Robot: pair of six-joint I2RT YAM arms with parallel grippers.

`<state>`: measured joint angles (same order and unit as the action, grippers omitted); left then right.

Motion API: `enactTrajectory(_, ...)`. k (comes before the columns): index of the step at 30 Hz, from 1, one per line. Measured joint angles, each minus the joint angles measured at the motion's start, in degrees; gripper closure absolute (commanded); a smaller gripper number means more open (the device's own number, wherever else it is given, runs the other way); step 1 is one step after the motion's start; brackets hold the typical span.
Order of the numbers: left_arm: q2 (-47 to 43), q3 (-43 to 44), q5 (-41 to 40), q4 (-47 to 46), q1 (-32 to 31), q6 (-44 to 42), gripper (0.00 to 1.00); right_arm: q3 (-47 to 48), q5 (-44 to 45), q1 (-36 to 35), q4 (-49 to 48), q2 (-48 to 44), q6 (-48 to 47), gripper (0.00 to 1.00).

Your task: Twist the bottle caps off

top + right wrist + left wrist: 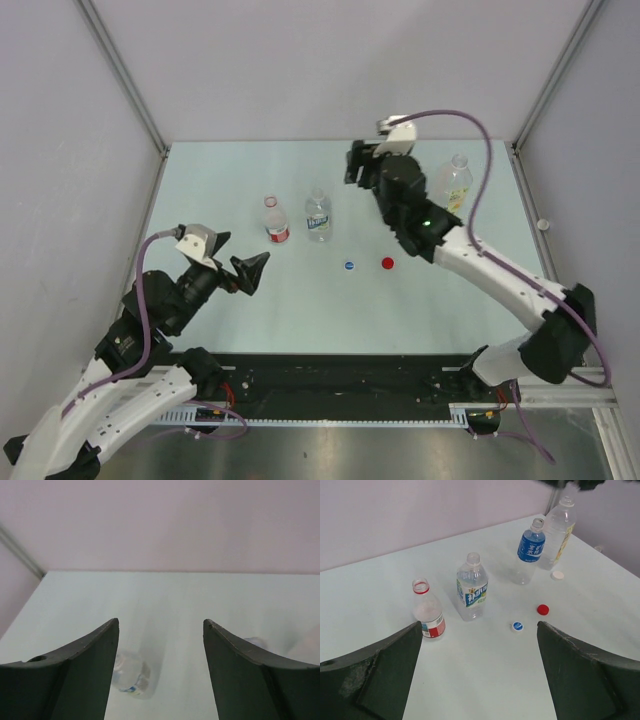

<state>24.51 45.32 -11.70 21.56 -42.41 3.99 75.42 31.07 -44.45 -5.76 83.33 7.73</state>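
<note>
Four clear bottles stand uncapped toward the back of the table: the red-labelled one (428,615), the white-and-blue one (471,587), the blue-labelled one (530,550) and the larger, yellowish-labelled one (560,530). A red cap (543,609), a blue cap (518,626) and a white cap (558,575) lie loose on the table. My left gripper (479,625) hovers open near the front left, short of the bottles and empty. Above the back of the table, over the blue-labelled bottle, my right gripper (160,622) is open with nothing between its fingers. A blurred bottle (131,676) shows below it.
Grey walls and metal posts (125,75) close the table in at the back and sides. The right arm (480,260) stretches across the right half, hiding the blue-labelled bottle from above. In the top view the red cap (388,263) and blue cap (350,266) lie mid-table.
</note>
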Motion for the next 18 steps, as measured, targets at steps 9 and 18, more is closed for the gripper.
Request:
enactTrajectory(9, 2.99, -1.42, 1.88, -3.58, 0.00, 2.05, 0.00, -3.50, 3.08, 16.79, 14.51, -22.88, 8.13, 0.28)
enactTrajectory(18, 5.07, -3.52, 2.62, -4.70, 0.00, 5.86, 0.00, -16.83, 3.50, 16.85, 26.29, -38.42, 12.98, 0.33)
